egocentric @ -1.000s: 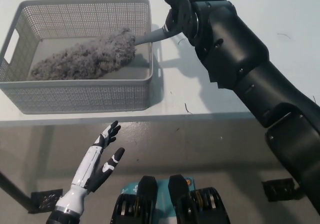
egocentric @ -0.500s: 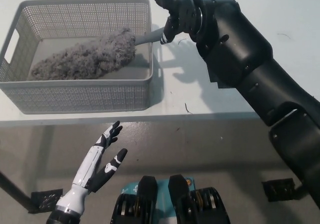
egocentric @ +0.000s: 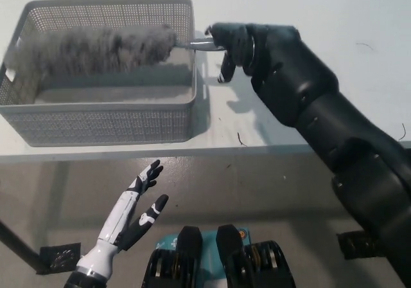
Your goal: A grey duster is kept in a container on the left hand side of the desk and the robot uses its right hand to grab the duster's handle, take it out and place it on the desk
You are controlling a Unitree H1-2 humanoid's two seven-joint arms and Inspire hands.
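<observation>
Blur smears the grey fluffy duster (egocentric: 96, 47), because it is in mid-swing. The black right hand (egocentric: 232, 44) is closed round its slim grey handle (egocentric: 194, 42), fingers wrapped tight, just outside the right wall of the grey perforated plastic basket (egocentric: 96, 124).

Half a second ago the fluffy head lay slanted on the basket floor, its far end low and away from the hand. Now the head is up off the floor and runs nearly level, stretching straight out from the hand across the basket, close to the rim on the far side. The head is still within the basket's outline and not over the white tabletop (egocentric: 225, 130). The handle, which sloped up towards the hand before, now sits almost flat over the basket's right wall.

The hand itself has dropped a little and turned, so its fingers curl downward over the handle rather than pointing up the table. The basket has not shifted.

Down below the hand and off to its left, under the tabletop edge, the white left hand (egocentric: 138, 204) rests open with fingers spread, holding nothing, much as it was before.
</observation>
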